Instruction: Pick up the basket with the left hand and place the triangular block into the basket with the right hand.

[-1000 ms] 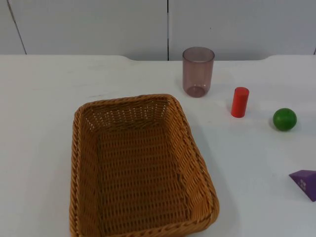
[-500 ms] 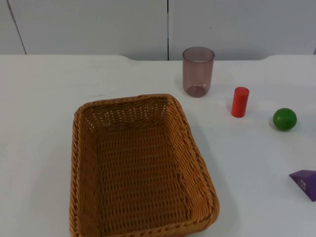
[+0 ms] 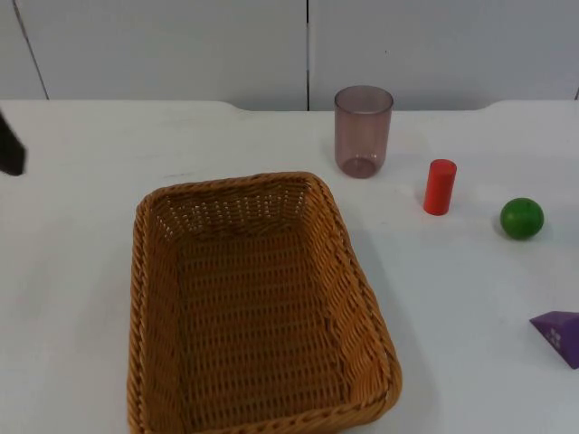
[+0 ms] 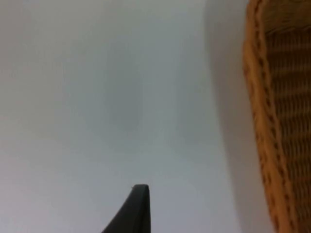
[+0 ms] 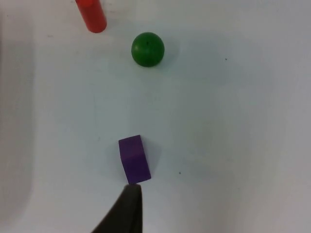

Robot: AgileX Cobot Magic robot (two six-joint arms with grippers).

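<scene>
- Basket (image 3: 258,303) rests flat on the surface (image 3: 81,271), not yet lifted.
- Left gripper (image 3: 11,149) is near the surface's left edge, well apart from the basket rim, evidently approaching; finger state cannot be told.
- Triangular block (image 5: 134,159), purple, lies just beyond the right gripper's fingertip (image 5: 127,206), ungrasped; whether those fingers are spread cannot be told.
- Red cylinder (image 3: 440,187), green ball (image 3: 522,218) and cup (image 3: 363,130) stand apart, uninvolved.

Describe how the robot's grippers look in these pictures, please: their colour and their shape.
Little of them shows. The left gripper appears in the top view as a black, rounded piece at the table's left edge. In the left wrist view one fingertip is black, matte and tapers to a narrow blunt end. The right gripper's fingertip looks the same: black and tapered. No markings are visible.
</scene>
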